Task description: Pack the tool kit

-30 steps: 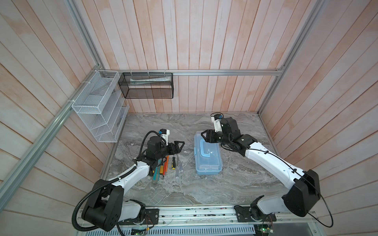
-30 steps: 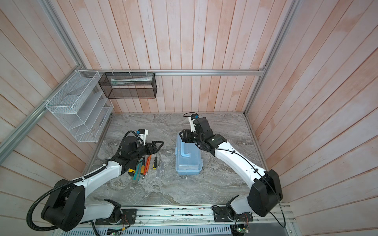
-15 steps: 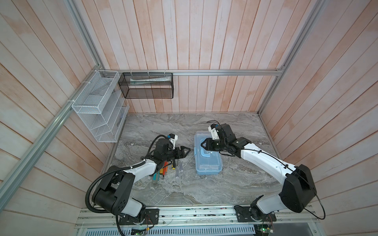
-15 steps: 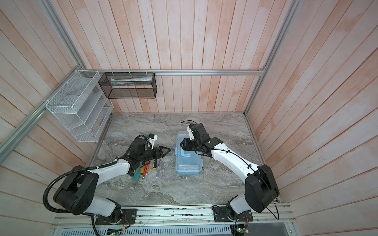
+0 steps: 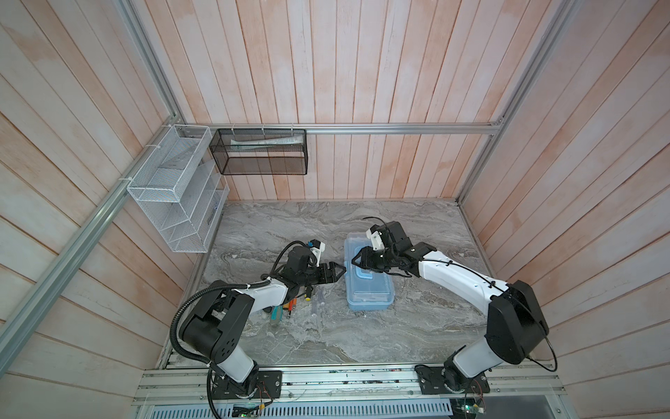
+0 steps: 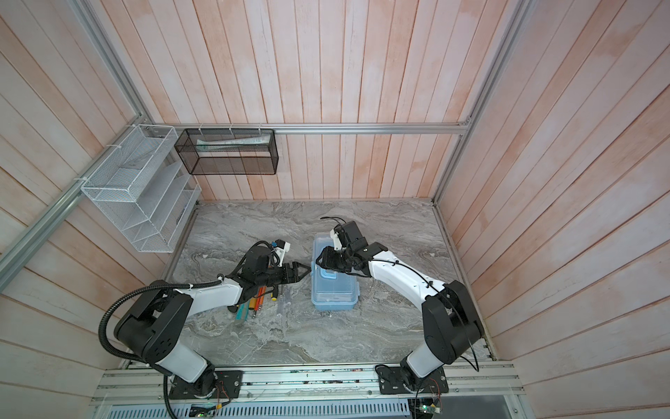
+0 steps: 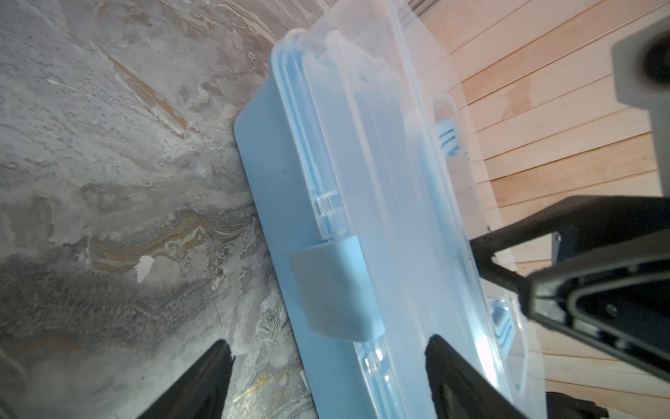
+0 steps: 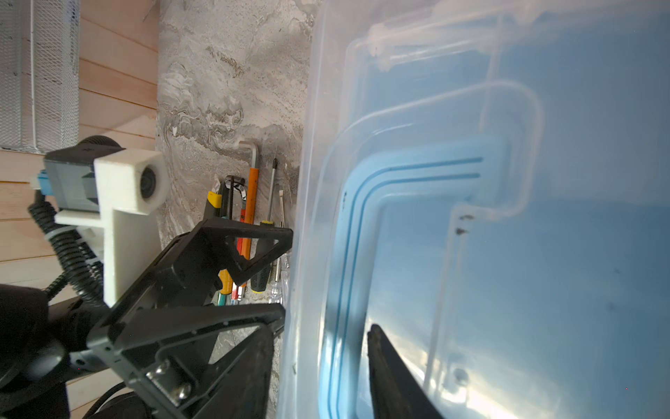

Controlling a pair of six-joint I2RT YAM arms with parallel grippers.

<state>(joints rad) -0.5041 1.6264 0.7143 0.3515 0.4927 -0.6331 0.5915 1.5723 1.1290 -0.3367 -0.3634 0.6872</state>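
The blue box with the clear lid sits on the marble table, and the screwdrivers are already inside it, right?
Not quite. The screwdrivers are outside it: the right wrist view shows them lying on the marble table beside the blue box. The box does sit on the table.

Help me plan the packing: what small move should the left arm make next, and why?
Probably ease the open left tool forward onto the blue latch and flip it open. The clear lid of the box is shut, the latch lies just ahead between that tool's fingers, the right tool sits at the lid's edge, and the kit pieces lie outside on the table.
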